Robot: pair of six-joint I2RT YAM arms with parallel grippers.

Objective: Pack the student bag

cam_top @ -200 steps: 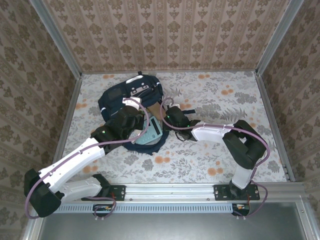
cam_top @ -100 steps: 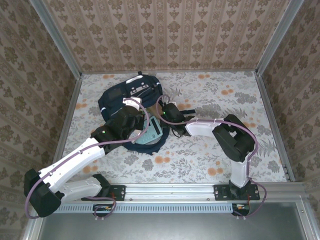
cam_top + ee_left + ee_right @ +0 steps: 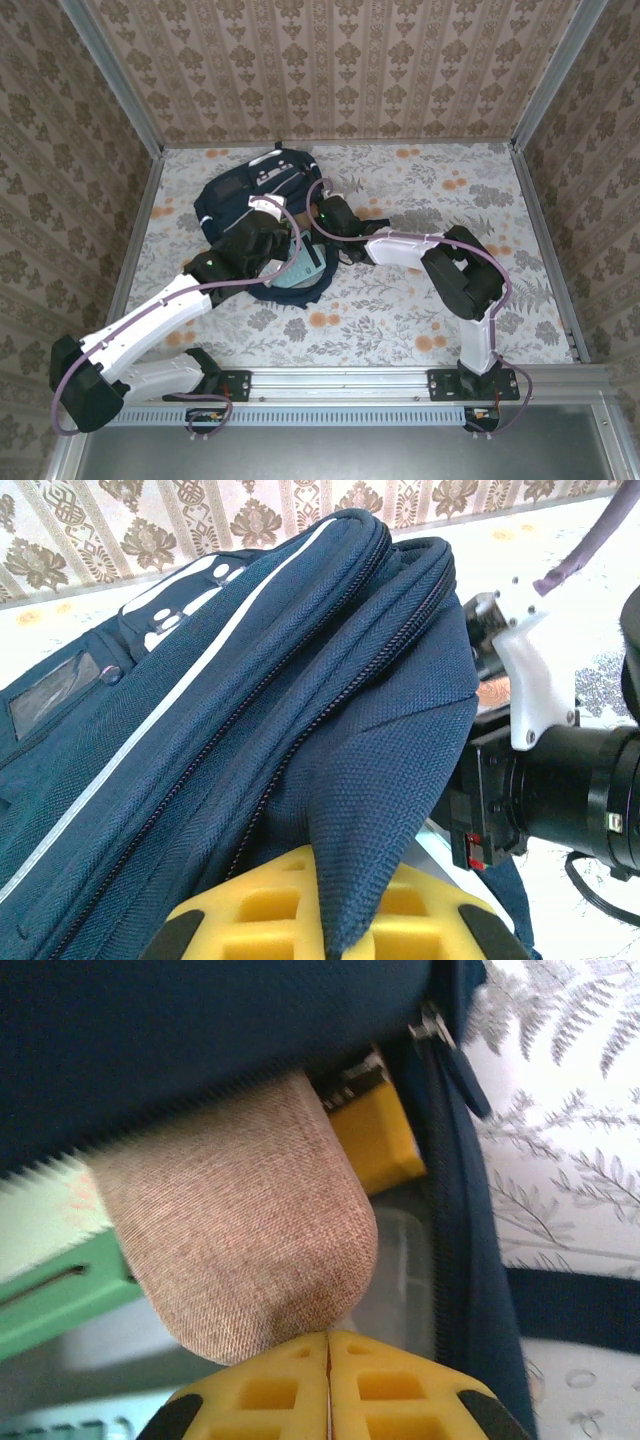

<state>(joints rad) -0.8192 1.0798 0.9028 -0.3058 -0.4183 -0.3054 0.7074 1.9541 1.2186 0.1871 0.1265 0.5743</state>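
The left gripper [image 3: 335, 928] is clamped on a navy flap of the student bag [image 3: 200, 740]; the right gripper [image 3: 328, 1368] has its yellow pads pressed together at the bag's mouth, with a tan pouch [image 3: 240, 1230] just at 12 o'clock and a green item [image 3: 55, 1295] at 9. The bag, navy with white stripes, lies toward 11 o'clock on the flowered tablecloth [image 3: 420, 300]; patterned wallpaper [image 3: 340, 70] closes three sides.

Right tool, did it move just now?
Yes. The right tool slid left, away from the right wall, further into the student bag.
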